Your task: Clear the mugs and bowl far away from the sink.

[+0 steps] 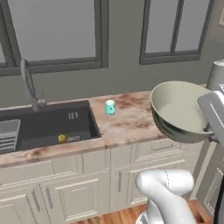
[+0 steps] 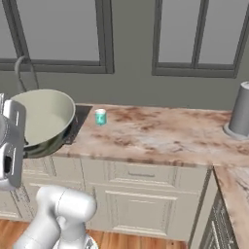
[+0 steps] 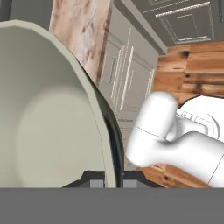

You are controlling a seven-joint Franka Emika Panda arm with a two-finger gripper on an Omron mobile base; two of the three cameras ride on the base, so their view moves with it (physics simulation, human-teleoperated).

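Observation:
My gripper [image 3: 112,180] is shut on the rim of the large pale grey-green bowl [image 1: 178,109], holding it tilted in the air in front of the counter edge, right of the sink [image 1: 52,124]. From the other side the bowl [image 2: 41,115] hangs before the sink's corner [image 2: 80,116]. In the hand view the bowl [image 3: 43,122] takes up the left half. The teal mug [image 1: 110,107] [image 2: 100,116] stands upright on the marble counter just right of the sink. The yellow mug [image 1: 62,138] lies in the basin near its front wall.
A ribbed grey rack [image 1: 8,133] sits at the sink's left end, with the curved faucet [image 1: 28,83] behind it. A tall grey canister [image 2: 240,114] stands at the counter's far right. The counter [image 2: 160,131] runs long and bare between the teal mug and the canister.

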